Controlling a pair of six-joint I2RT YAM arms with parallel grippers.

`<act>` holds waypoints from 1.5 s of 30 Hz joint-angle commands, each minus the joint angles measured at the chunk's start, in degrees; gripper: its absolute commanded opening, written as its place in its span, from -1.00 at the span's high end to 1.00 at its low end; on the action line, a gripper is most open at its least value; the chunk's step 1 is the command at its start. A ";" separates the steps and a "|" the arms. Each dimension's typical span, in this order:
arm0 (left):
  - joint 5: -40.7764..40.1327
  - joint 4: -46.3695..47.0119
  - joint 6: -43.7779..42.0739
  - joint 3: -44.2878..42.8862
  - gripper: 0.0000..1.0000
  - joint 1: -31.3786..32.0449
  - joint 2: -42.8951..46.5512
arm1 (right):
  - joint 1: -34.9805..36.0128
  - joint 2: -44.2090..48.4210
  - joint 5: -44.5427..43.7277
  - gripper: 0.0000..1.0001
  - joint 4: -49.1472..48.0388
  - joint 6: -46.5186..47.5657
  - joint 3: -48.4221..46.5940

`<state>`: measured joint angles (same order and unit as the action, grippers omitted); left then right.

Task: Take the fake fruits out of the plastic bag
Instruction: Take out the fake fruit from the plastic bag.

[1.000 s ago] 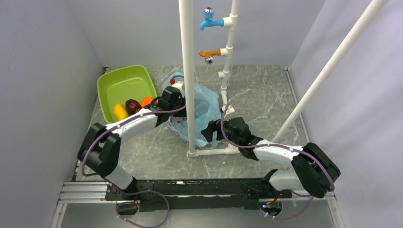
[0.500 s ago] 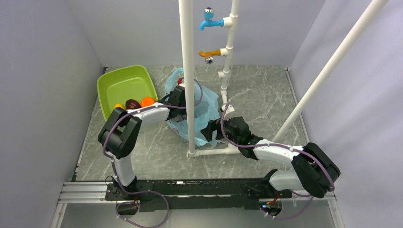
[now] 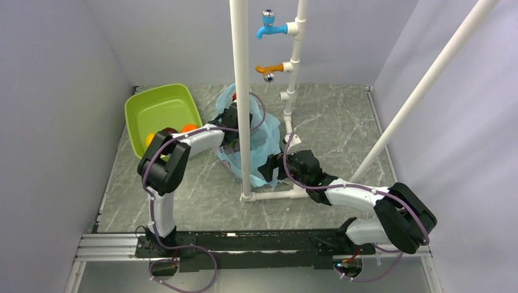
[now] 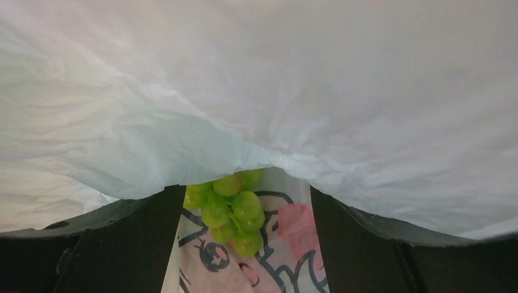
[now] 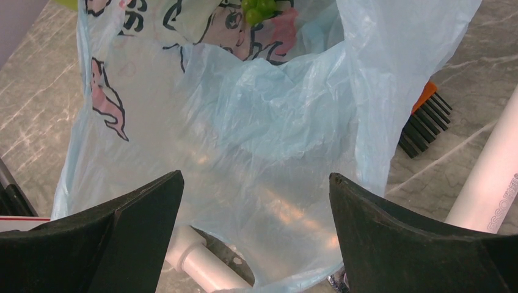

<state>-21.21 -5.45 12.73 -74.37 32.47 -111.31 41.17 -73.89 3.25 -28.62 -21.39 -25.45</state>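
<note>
The light-blue plastic bag [image 3: 259, 139] lies mid-table around the white upright pipe. My left gripper [image 3: 234, 133] is inside the bag's mouth, open. In the left wrist view the green grape bunch [image 4: 233, 210] lies on the printed bag wall between my spread fingers [image 4: 122, 244], with bag plastic [image 4: 256, 91] draped over them. My right gripper [image 3: 269, 166] is open at the bag's near edge; its view shows the bag [image 5: 256, 134] between the fingers and the grapes [image 5: 259, 7] far inside. The yellow [image 3: 149, 139], dark red [image 3: 166, 132] and orange [image 3: 189, 128] fruits sit in the tray.
The lime-green tray [image 3: 159, 107] stands at the back left. A white pipe frame [image 3: 241, 73] with blue [image 3: 269, 28] and orange [image 3: 269, 69] taps rises through the middle; its base pipe [image 5: 204, 265] lies in front of the bag. An orange-and-black tool [image 5: 424, 119] lies beside the bag.
My left arm has swung right from the tray's edge and pushed its gripper into the bag's mouth. The bag has shifted a little. The right arm has hardly moved.
</note>
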 commanded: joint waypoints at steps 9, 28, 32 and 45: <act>-1.66 -6.62 -1.02 -9.69 -0.81 -3.25 -6.91 | -0.18 -0.27 -0.18 -0.84 -1.69 0.75 -2.14; 4.18 -8.28 -1.65 -12.61 0.24 -6.20 -9.05 | -0.16 -0.93 0.09 -0.84 -1.90 0.73 -2.26; 4.96 -7.49 -2.16 -11.11 0.43 -6.19 -6.36 | -0.07 -0.84 0.16 -0.84 -1.83 0.73 -2.24; 11.13 -7.48 2.58 -0.47 0.72 -5.58 5.86 | -0.10 -0.29 0.42 -0.84 -1.88 0.52 -2.10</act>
<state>-13.39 -14.50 12.38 -77.30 26.30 -111.81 41.17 -74.72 3.29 -28.62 -21.39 -25.47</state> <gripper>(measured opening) 0.317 0.919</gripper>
